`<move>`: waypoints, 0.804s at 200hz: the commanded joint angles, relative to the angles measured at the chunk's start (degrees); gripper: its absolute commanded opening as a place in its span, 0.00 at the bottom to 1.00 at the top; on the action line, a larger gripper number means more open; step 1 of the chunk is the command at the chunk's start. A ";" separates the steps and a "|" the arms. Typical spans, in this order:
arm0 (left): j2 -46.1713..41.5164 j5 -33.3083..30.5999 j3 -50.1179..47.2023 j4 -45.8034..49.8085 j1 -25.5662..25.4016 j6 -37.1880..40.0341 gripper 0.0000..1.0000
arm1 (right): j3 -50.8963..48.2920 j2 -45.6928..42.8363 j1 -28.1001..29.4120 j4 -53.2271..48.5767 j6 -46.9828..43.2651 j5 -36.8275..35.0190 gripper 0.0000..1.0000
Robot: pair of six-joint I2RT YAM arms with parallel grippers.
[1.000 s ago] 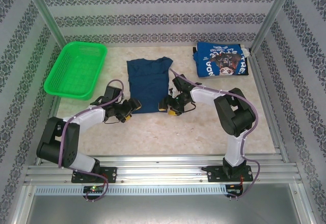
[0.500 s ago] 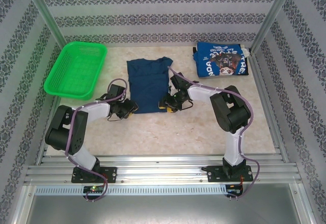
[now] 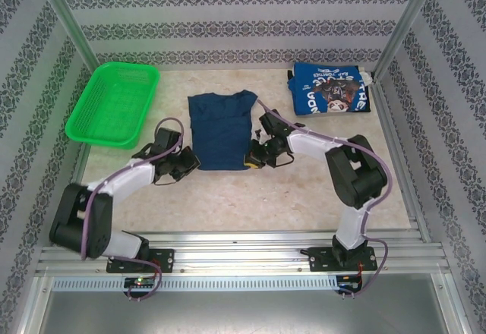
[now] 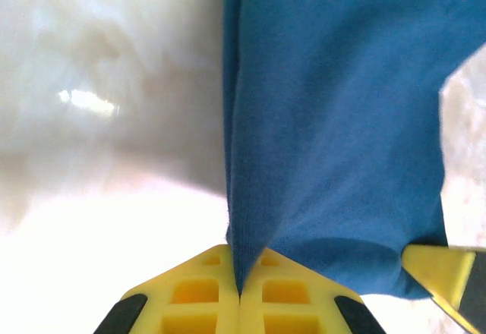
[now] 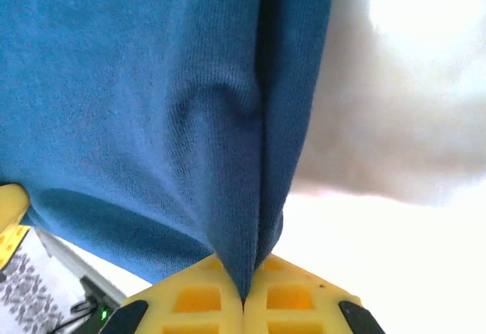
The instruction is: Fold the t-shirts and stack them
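A pale worktop [image 3: 250, 197] sits inside walls with a dark pattern.
My left gripper [image 4: 239, 294] and my right gripper [image 5: 243, 300] are each pinched tight on a near corner of the dark navy t-shirt [image 3: 220, 129], which lies in the middle. The brighter blue t-shirt [image 3: 332, 89] sits folded at the far right. A green basket [image 3: 114, 105] is at the far left.
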State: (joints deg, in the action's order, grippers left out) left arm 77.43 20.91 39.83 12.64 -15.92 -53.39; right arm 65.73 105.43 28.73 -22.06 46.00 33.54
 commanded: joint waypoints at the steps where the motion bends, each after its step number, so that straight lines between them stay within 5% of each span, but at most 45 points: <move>1: -7.10 -0.93 -3.62 8.65 -1.75 -2.23 0.00 | -5.15 -6.29 0.56 -3.19 4.32 1.29 0.00; 58: -21.09 -1.26 -2.66 20.66 -3.87 -5.81 0.00 | -10.51 -16.30 7.36 -5.59 15.29 3.47 0.00; 103: -14.90 1.84 7.80 19.61 -2.91 -3.30 0.00 | 5.04 -14.44 5.86 -16.56 8.88 -0.06 0.02; 161: -5.63 7.59 17.63 16.97 5.11 0.69 0.00 | 19.08 -6.96 1.32 -21.33 4.29 1.85 0.03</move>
State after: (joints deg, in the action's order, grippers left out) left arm 68.86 25.21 54.74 30.70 -13.69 -55.48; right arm 80.47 95.04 31.20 -38.37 53.60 35.03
